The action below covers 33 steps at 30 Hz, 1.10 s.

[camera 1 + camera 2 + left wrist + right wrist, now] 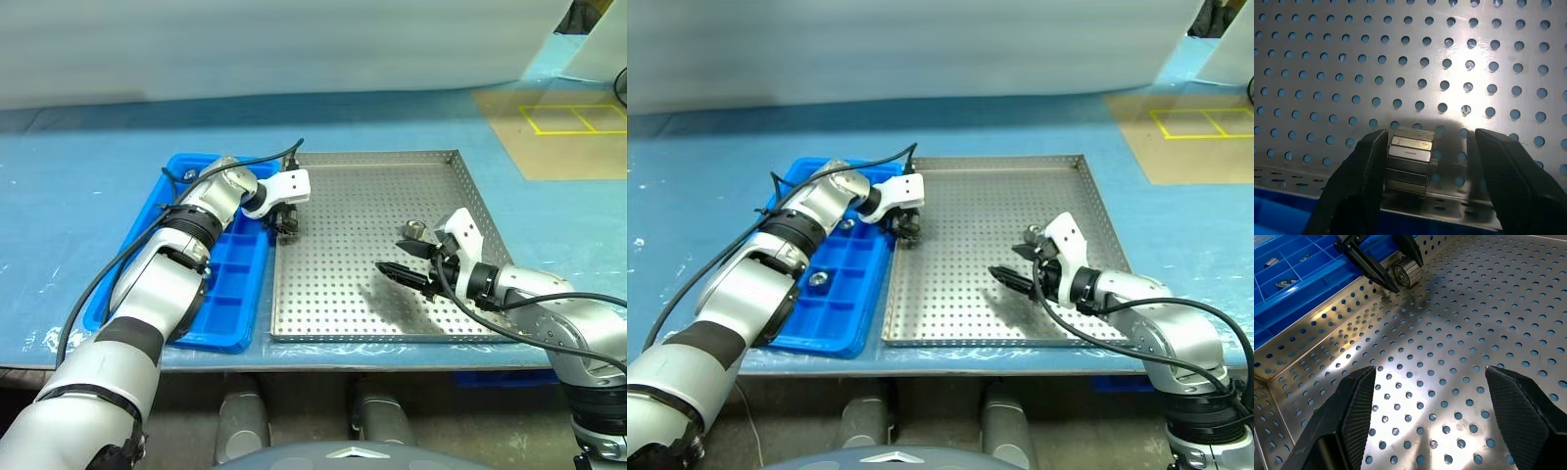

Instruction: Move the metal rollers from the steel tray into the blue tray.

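Blue tray (pixel 223 294) lies left of the steel tray (pixel 446 162), long sides touching. One metal roller (pixel 1408 161) stands on edge on the steel tray floor, at its left rim toward the far corner, just beside the blue tray. Another roller (pixel 414 231) sits right of centre on the steel tray. Rollers (pixel 818 280) lie in blue tray compartments. Left gripper (pixel 285 227) straddles the left-rim roller; right gripper (pixel 416 262) is over the right half.

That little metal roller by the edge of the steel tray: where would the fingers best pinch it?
Probably across its two flat ends. The metal roller lies beside the steel tray's rim, between the open left gripper's fingers, so coming down from above avoids the rim.
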Motion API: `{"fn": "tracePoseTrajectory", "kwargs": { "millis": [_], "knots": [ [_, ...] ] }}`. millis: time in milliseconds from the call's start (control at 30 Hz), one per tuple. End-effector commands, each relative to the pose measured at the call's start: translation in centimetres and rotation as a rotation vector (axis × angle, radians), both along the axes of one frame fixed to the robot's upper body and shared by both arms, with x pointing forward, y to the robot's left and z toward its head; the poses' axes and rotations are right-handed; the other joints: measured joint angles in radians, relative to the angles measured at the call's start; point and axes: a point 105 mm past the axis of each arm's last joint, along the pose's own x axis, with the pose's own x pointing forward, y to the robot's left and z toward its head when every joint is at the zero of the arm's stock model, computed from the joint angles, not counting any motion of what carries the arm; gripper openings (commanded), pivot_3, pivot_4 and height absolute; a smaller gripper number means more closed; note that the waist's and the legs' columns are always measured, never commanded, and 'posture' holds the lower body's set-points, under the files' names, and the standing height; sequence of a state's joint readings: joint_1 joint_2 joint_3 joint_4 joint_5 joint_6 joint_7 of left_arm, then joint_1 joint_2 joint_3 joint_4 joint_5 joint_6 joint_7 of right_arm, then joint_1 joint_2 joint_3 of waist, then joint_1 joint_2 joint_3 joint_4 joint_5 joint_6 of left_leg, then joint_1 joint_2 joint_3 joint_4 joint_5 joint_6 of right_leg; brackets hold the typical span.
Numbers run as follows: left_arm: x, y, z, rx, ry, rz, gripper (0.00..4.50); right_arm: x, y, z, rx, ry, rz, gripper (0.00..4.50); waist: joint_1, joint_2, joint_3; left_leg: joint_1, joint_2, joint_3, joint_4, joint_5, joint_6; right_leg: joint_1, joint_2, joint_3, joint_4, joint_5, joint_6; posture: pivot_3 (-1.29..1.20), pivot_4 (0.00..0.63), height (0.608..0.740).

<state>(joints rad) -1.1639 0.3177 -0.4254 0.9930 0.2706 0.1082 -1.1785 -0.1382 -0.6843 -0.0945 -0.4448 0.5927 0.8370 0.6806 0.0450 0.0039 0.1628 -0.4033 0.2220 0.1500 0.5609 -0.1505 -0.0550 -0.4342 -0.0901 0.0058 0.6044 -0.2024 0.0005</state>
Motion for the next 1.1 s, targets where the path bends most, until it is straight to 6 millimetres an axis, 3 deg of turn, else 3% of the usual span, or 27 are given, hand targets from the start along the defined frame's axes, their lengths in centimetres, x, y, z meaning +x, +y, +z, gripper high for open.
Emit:
{"fn": "tracePoseTrajectory", "kwargs": {
  "millis": [33, 167, 300, 400, 600, 733, 933, 1100],
  "knots": [
    [0.4, 0.1, 0.4, 0.041, -0.036, -0.004, 3.02, 0.0, 0.3, 0.7, 0.011, -0.036, 0.012, 3.62, 0.0, 0.0, 0.0, 0.0, 0.0, 0.0, 0.0, 0.0, 0.0, 0.0, 0.0, 0.0, 0.0, 0.0, 0.0, -0.22, 0.15, 0.74],
    [0.8, 0.3, 0.3, 0.063, -0.056, 0.011, 3.02, 0.1, 0.4, 0.7, 0.012, -0.039, 0.011, 3.62, 0.0, 0.0, 0.0, 0.002, 0.0, 0.0, 0.0, 0.0, 0.0, 0.001, 0.0, 0.0, 0.001, 0.0, 0.0, -0.22, 0.15, 0.74],
    [1.1, 0.3, 0.4, 0.076, -0.081, 0.018, 2.13, 0.1, 0.4, 0.7, 0.01, -0.042, 0.009, 3.62, 0.0, 0.0, 0.0, 0.003, 0.0, 0.0, 0.0, 0.0, 0.001, 0.003, 0.0, 0.0, 0.001, 0.0, 0.0, -0.22, 0.15, 0.74],
    [1.1, 0.3, 0.3, 0.084, -0.08, 0.013, 1.11, 0.1, 0.4, 0.7, 0.009, -0.045, 0.008, 3.62, -0.001, 0.0, 0.0, 0.003, 0.0, 0.0, 0.0, 0.0, 0.0, 0.003, 0.0, 0.0, 0.001, 0.0, 0.0, -0.22, 0.15, 0.74],
    [1.3, 0.1, 0.5, 0.055, -0.094, 0.031, 1.08, 0.1, 0.5, 0.8, 0.008, -0.047, 0.009, 3.62, 0.0, 0.0, 0.0, 0.003, 0.0, 0.0, 0.0, 0.0, 0.0, 0.003, 0.0, 0.0, 0.001, 0.0, 0.0, -0.22, 0.15, 0.74],
    [1.4, -1.2, 2.3, -0.12, -0.079, 0.068, 1.08, 0.3, 0.7, 0.8, 0.017, -0.044, 0.017, 3.62, 0.001, -0.001, 0.001, 0.002, 0.0, 0.0, 0.0, 0.0, 0.001, 0.003, 0.0, 0.0, 0.001, 0.0, 0.0, -0.2, 0.15, 0.74],
    [1.4, -0.8, 3.6, -0.232, -0.118, 0.117, 1.08, 0.6, 2.5, 1.0, 0.056, -0.035, 0.1, 3.62, 0.001, -0.002, 0.001, 0.001, 0.001, 0.0, -0.001, 0.0, 0.0, 0.001, 0.0, -0.001, 0.0, 0.0, 0.0, -0.13, 0.15, 0.74],
    [0.3, -1.0, 6.7, -0.404, -0.201, 0.129, 1.08, 1.6, 4.3, 1.6, 0.09, -0.059, 0.168, 3.62, 0.008, -0.003, 0.002, -0.002, 0.001, -0.001, 0.0, 0.0, 0.0, -0.002, 0.0, -0.002, 0.001, 0.0, -0.001, -0.05, 0.15, 0.74]
  ]
}}
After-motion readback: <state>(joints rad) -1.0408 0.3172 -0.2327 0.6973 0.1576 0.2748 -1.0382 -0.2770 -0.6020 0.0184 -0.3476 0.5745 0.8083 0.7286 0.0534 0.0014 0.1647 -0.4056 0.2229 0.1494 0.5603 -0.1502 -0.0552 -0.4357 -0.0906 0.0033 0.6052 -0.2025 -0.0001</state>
